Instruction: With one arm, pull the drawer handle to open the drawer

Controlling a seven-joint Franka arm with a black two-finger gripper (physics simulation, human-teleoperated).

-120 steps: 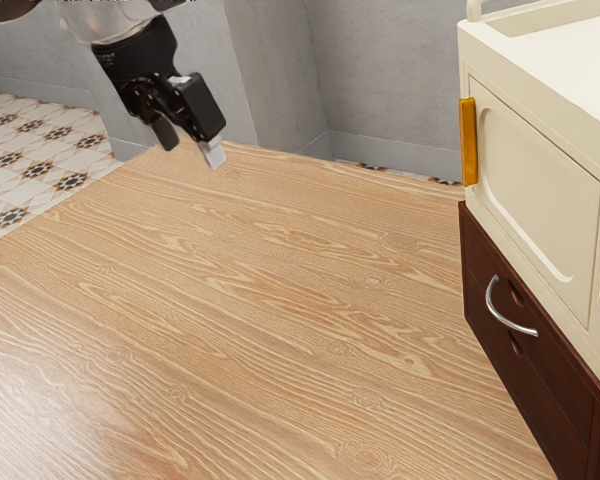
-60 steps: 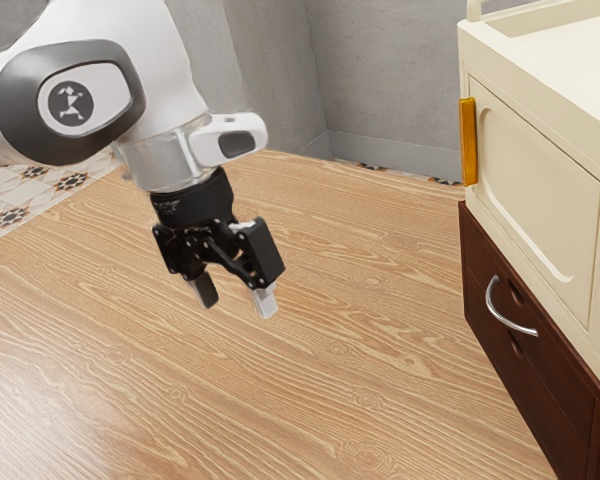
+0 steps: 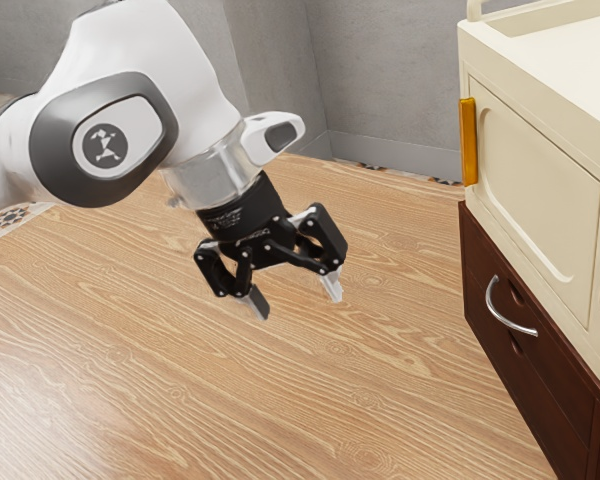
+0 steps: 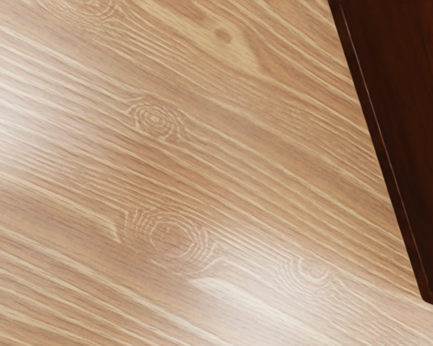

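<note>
My gripper (image 3: 300, 305) hangs over the table in the middle of the exterior view, its two fingers spread apart with nothing between them. The dark brown drawer unit (image 3: 550, 385) stands at the exterior view's right, its front facing the arm. A curved silver handle (image 3: 504, 318) is fixed to that front, a good distance from my gripper and not touched by it. The drawer looks closed. In the wrist view, part of the dark brown unit (image 4: 411, 130) shows beside the wood surface.
A cream cabinet (image 3: 540, 190) with a yellow handle (image 3: 468, 142) rests on top of the drawer unit. The wood-grain table (image 3: 280, 410) spreads under my gripper. Grey walls (image 3: 385, 75) rise behind.
My gripper has come from the exterior view's upper left toward the drawer unit and lower, and has turned; its fingers look more widely spread. The drawer unit and its handle have not moved.
</note>
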